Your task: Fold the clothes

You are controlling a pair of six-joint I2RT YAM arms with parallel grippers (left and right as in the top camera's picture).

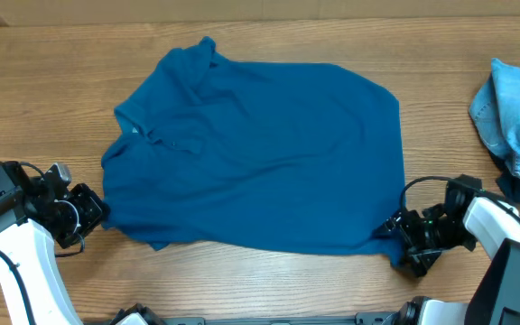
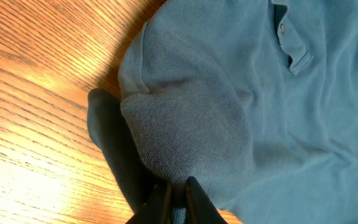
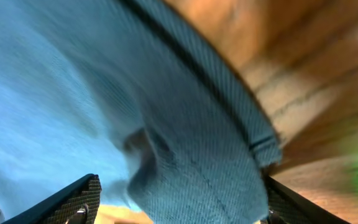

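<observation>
Hem corner (image 3: 229, 155): fills the right wrist view, a ribbed seam edge lying between the spread fingers, with bare wood beyond it.
Right claw (image 3: 179, 202): released. Its fingers stand wide on either side of that corner and nothing is pinched.
Right arm: low over the near right of the table (image 1: 61, 54), forearm almost flat, wrist turned in toward the bottom right corner of the shirt (image 1: 260, 144).
Left claw (image 2: 178, 198): clenched on the shirt, with a small nip of blue knit caught between the tips.
Left arm: raised at the near left, reaching in sideways to the shirt's lower left edge. The fabric bulges into a rounded fold just above the grip; whether that is sleeve or shoulder I cannot tell.
Shirt: spread across the middle of the table, collar and button placket (image 2: 283, 28) toward the left, hem toward the right, a few soft creases running through the body.
Denim heap (image 1: 517, 108): pale blue, at the right edge, well apart from the shirt.
Step in hand: most likely securing both near corners before the near edge is folded over.
Doing it well: the right claw should close squarely across the seam and bite deep enough to take every layer. Both arms should then rise together at matching height, keeping the near edge taut.
Risk: the left bite looks thin and could slip under a hard pull.
</observation>
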